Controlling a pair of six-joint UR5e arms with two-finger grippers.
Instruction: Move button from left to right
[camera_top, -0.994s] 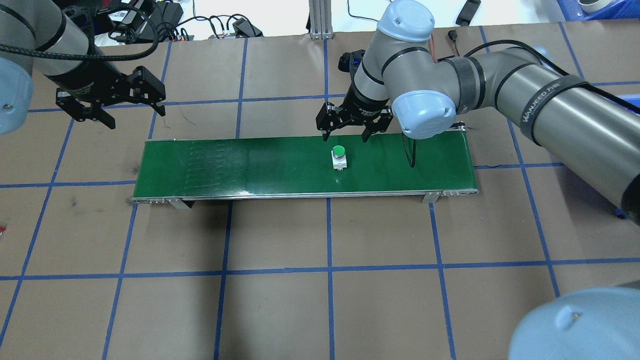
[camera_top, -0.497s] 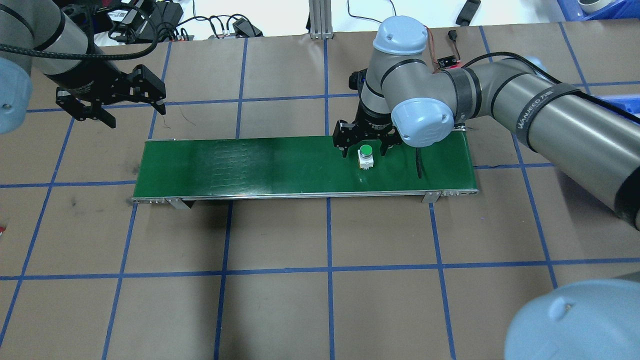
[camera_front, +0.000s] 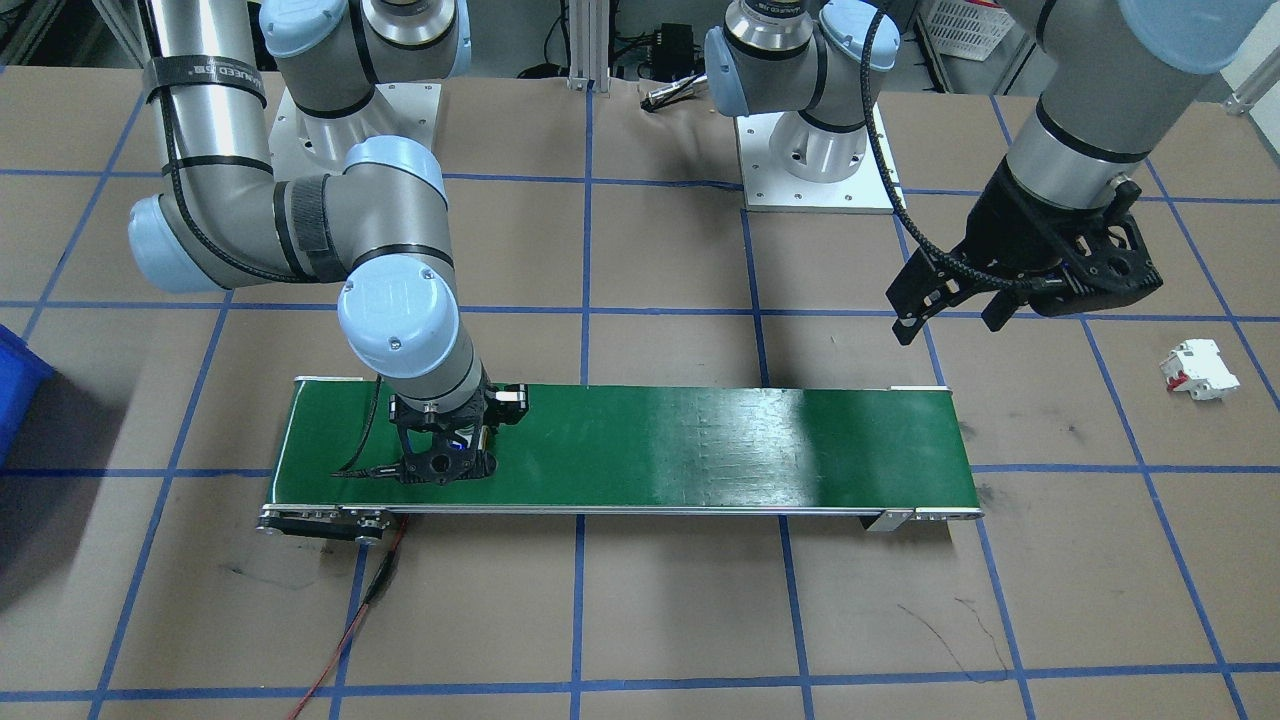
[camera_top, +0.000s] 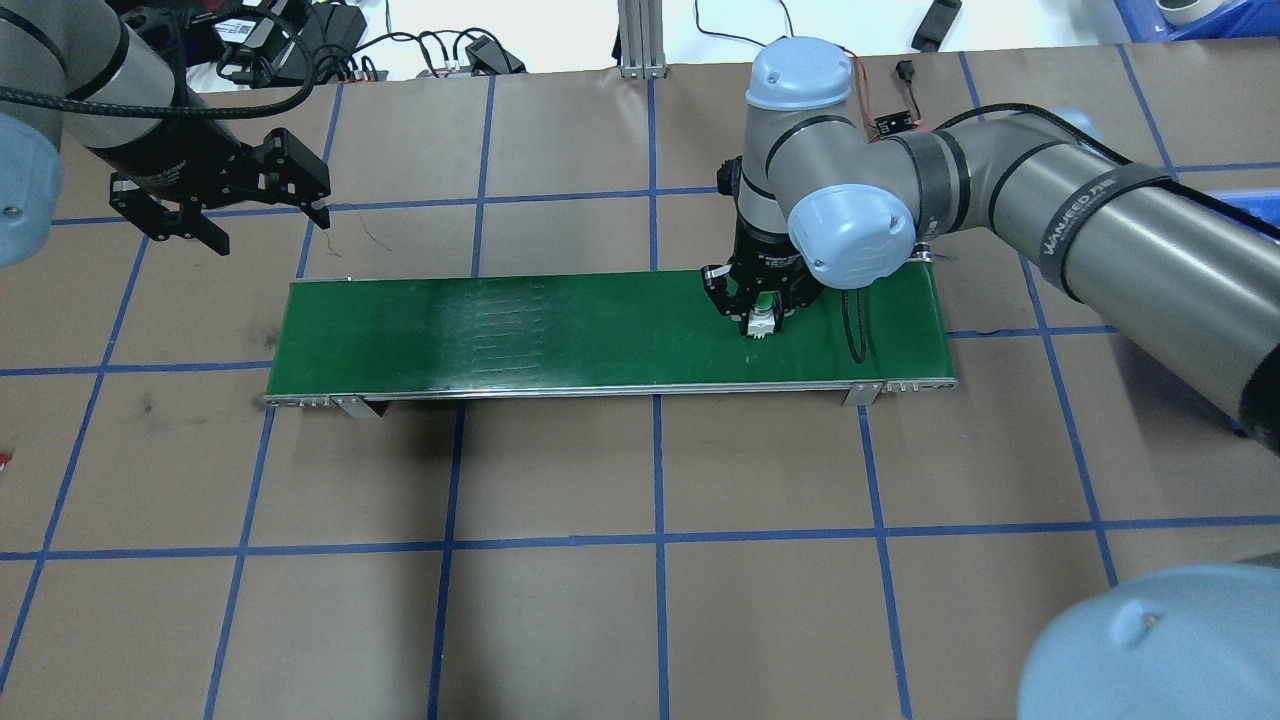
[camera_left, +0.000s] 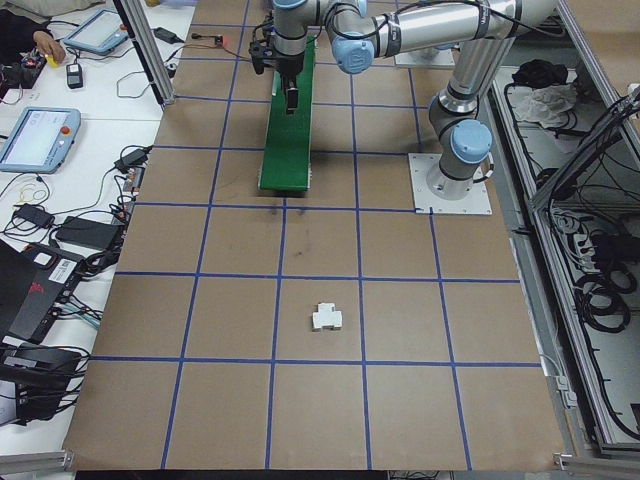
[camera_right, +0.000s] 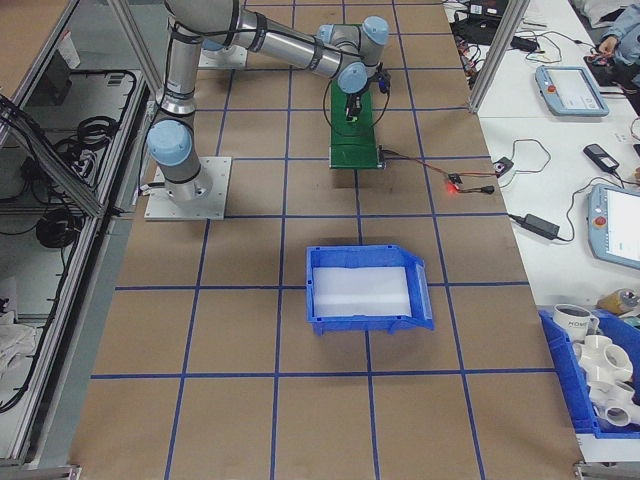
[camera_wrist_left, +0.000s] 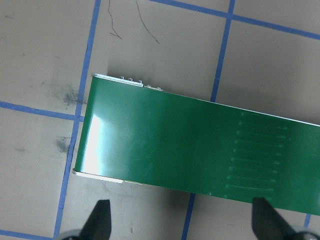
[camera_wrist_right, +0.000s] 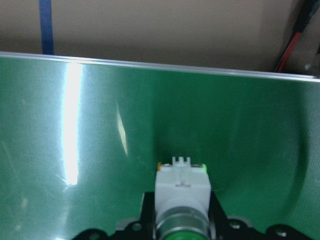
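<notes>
A brown gridded table (camera_top: 560, 620) carries a green conveyor belt (camera_top: 560, 330) and a blue bin (camera_right: 365, 290).

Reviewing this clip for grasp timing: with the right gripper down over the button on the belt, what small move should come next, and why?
Probably close the right gripper on the button. It sits low on the green conveyor belt with its fingers either side of the button, which the right wrist view shows centred and still standing on the belt. Whether the fingers already touch it cannot be told.
</notes>
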